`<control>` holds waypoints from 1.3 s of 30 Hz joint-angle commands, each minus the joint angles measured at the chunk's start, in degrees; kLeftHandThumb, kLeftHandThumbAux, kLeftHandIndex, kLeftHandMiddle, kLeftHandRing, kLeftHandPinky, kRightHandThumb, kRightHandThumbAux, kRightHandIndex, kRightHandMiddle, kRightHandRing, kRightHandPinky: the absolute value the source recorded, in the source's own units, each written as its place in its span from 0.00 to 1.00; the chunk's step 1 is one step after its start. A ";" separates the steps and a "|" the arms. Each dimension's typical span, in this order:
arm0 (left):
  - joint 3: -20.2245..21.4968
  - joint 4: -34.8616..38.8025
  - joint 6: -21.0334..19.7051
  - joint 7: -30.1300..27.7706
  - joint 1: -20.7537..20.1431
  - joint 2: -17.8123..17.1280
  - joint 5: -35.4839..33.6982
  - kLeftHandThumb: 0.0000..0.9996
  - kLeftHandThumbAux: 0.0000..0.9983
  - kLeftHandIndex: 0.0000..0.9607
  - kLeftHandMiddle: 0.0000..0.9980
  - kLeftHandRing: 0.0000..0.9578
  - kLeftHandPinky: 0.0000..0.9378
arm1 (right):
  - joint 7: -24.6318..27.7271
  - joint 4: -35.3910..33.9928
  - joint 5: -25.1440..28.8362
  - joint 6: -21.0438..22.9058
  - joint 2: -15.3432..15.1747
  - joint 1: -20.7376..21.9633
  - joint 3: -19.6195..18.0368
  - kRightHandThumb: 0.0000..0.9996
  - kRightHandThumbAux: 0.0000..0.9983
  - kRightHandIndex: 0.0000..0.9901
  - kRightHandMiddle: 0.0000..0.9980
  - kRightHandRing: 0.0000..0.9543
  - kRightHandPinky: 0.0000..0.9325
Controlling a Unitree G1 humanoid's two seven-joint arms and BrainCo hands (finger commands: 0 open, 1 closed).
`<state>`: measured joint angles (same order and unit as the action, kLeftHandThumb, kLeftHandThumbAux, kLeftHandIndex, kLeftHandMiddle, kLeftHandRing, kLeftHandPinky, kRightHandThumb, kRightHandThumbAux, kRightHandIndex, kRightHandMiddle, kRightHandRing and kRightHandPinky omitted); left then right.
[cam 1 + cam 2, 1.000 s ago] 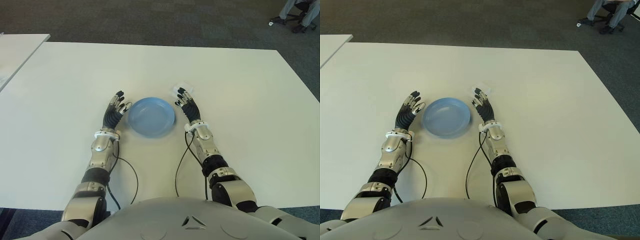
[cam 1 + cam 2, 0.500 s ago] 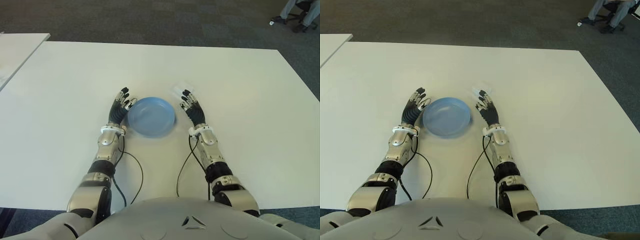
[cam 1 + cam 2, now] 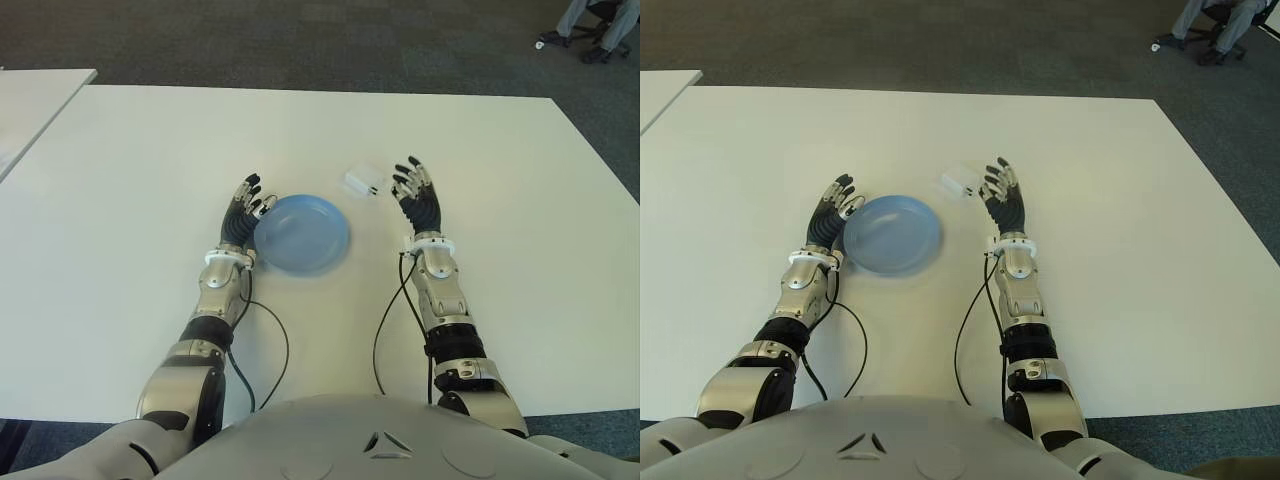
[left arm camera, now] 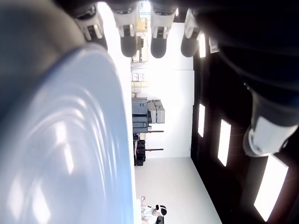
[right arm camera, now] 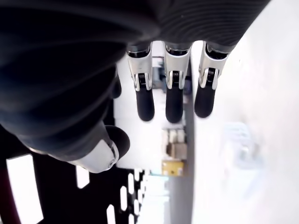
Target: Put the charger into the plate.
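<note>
Charger (image 3: 363, 182) on table (image 3: 150, 150), between plate (image 3: 301, 233) rim and open right hand (image 3: 419, 200).

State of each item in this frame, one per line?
Charger: on the table, outside the plate, not held.
Plate: upright, nothing in it.
Right robot hand: open, beside the charger.
Left robot hand: open, at the plate's left rim.

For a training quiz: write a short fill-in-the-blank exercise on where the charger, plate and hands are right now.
1. The white charger lies on the table, not in the ___ plate.
2. The right hand, fingers spread, shows just to the ___ of the charger.
3. The left hand shows beside the plate's ___ rim.

Missing words: blue; right; left
</note>
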<state>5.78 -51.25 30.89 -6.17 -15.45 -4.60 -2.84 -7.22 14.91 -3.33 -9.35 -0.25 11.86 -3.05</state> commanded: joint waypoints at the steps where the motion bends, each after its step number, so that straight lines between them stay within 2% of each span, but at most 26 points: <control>1: -0.05 -2.23 -2.31 0.39 1.75 0.64 0.23 0.00 0.56 0.00 0.03 0.01 0.00 | -3.18 -5.07 -0.85 1.91 -0.77 3.54 -2.02 0.62 0.73 0.18 0.33 0.30 0.31; 4: 0.04 -2.20 -2.18 0.39 1.78 0.58 0.19 0.00 0.56 0.00 0.03 0.01 0.01 | -5.41 -4.49 -1.97 1.08 -1.38 6.63 -2.89 0.68 0.72 0.22 0.37 0.33 0.34; 7: 0.09 -2.18 -2.04 0.39 1.81 0.55 0.18 0.00 0.56 0.00 0.03 0.01 0.01 | -6.95 -3.52 -2.93 0.66 -1.87 8.92 -3.17 0.86 0.66 0.24 0.44 0.36 0.36; 10: 0.12 -2.08 -1.85 0.21 1.96 0.57 0.08 0.00 0.55 0.00 0.03 0.01 0.01 | -8.36 -2.48 -4.00 0.04 -2.51 11.67 -3.22 0.92 0.65 0.26 0.46 0.38 0.39; 15: 0.14 -2.02 -1.55 -0.14 2.11 0.60 -0.08 0.00 0.55 0.00 0.03 0.01 0.00 | -9.93 -1.11 -5.73 -1.84 -3.29 15.06 -2.54 0.94 0.64 0.28 0.48 0.41 0.39; 19: 0.29 -2.26 -1.49 -0.49 1.86 0.61 -0.39 0.00 0.55 0.00 0.03 0.01 0.00 | -11.34 1.66 -8.71 -5.47 -4.90 17.64 -1.46 0.95 0.63 0.28 0.48 0.42 0.40; 25: 0.09 -2.30 -1.19 -0.30 1.75 0.73 -0.36 0.00 0.55 0.00 0.03 0.01 0.01 | -12.99 13.81 -12.20 -11.06 -8.39 23.88 -0.14 0.95 0.63 0.27 0.48 0.42 0.37; 28: -0.05 -1.96 -1.26 -0.11 1.85 0.88 -0.26 0.00 0.55 0.00 0.03 0.02 0.02 | -12.75 18.11 -12.88 -12.45 -9.52 26.28 0.64 0.95 0.63 0.25 0.48 0.41 0.34; 31: -0.11 -1.58 -1.49 -0.07 1.91 0.98 -0.27 0.00 0.55 0.00 0.03 0.02 0.02 | -11.99 21.54 -13.30 -12.83 -10.28 28.23 1.47 0.95 0.63 0.23 0.48 0.39 0.33; 33: -0.18 -1.09 -1.73 -0.06 2.03 1.09 -0.29 0.00 0.55 0.00 0.03 0.02 0.02 | -9.72 27.33 -14.32 -12.00 -11.59 31.39 3.10 0.95 0.64 0.21 0.48 0.37 0.33; 35: -0.22 -0.72 -1.89 -0.06 2.12 1.15 -0.28 0.00 0.55 0.00 0.03 0.02 0.02 | -8.38 31.81 -15.06 -11.84 -12.51 33.71 4.24 0.76 0.63 0.16 0.37 0.34 0.32; 39: -0.29 -0.16 -1.98 -0.14 2.29 1.25 -0.29 0.00 0.55 0.00 0.03 0.02 0.02 | -6.29 41.98 -17.29 -11.21 -13.82 38.92 7.07 0.61 0.60 0.11 0.26 0.27 0.26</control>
<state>5.83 -50.26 31.52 -6.19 -15.27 -4.04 -3.34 -15.67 48.49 -18.67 -21.70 -13.01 46.41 1.53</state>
